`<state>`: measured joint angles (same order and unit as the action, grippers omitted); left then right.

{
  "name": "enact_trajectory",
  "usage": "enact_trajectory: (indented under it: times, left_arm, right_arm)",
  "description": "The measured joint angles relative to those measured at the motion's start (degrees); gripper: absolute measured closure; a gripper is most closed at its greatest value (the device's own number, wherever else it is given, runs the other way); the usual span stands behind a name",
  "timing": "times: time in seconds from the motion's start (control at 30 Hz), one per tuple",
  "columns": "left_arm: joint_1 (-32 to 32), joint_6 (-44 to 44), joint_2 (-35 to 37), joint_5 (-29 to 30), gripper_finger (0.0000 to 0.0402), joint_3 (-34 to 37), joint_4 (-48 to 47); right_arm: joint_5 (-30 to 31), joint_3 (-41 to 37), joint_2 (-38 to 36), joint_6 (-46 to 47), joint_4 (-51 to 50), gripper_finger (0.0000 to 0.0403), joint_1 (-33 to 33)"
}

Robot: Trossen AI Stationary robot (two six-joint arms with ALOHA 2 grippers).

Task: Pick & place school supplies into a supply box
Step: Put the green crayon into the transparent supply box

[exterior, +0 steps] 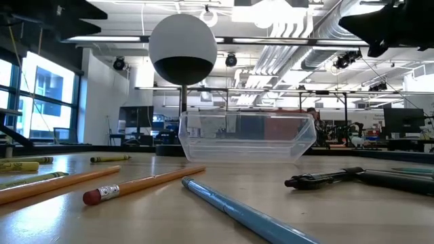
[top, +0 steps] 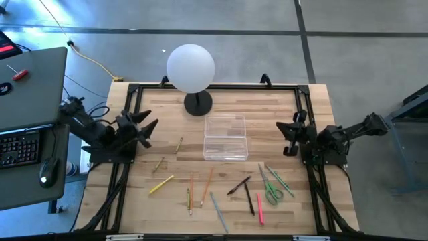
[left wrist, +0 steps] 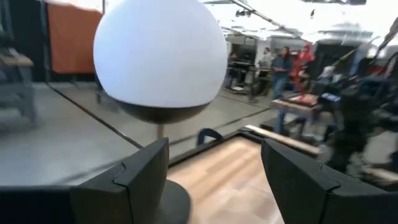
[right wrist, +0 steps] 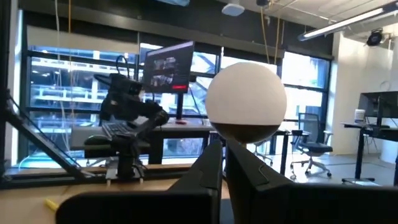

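Note:
The school supplies lie loose on the near half of the wooden table: a yellow pen (top: pixel 161 185), orange pencils (top: pixel 206 181), a grey pen (top: pixel 218 212), a black pen (top: pixel 239 185), a red pen (top: pixel 259 207) and green-handled scissors (top: pixel 272 191). The clear supply box (top: pixel 225 137) stands mid-table, bottom down, with no lid on it. My left gripper (top: pixel 150 132) hovers open at the table's left, clear of everything; its fingers (left wrist: pixel 143 180) frame the lamp. My right gripper (top: pixel 286 137) hovers shut at the table's right, holding nothing (right wrist: pixel 224 168).
A white globe lamp (top: pixel 191 67) on a black foot stands just behind the box. Two short pencils (top: pixel 179 144) lie left of the box. A black frame (top: pixel 221 87) runs round the table. A desk with a keyboard (top: pixel 20 147) stands off the table's left.

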<state>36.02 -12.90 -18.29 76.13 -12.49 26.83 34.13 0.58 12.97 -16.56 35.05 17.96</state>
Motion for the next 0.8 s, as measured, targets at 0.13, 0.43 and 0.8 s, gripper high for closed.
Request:
enact_trajectory:
  times: [0.13, 0.43, 0.8]
  left_arm:
    - [-5.2, 0.2, -3.6, -2.8, 0.0115, 0.0, 0.1]
    - [-14.2, 7.6, -11.7, -10.4, 0.0115, 0.0, -4.0]
    - [-19.6, 44.1, -28.7, -18.7, 0.0115, 0.0, -22.1]
  right_arm:
    - [0.1, 1.4, 3.3, 0.1, 0.4, 0.0402, 0.0]
    - [9.4, 2.2, 8.7, 0.1, 5.5, 0.0402, 0.0]
    - [7.7, 2.3, 10.7, -2.5, 5.6, 0.0402, 0.0]
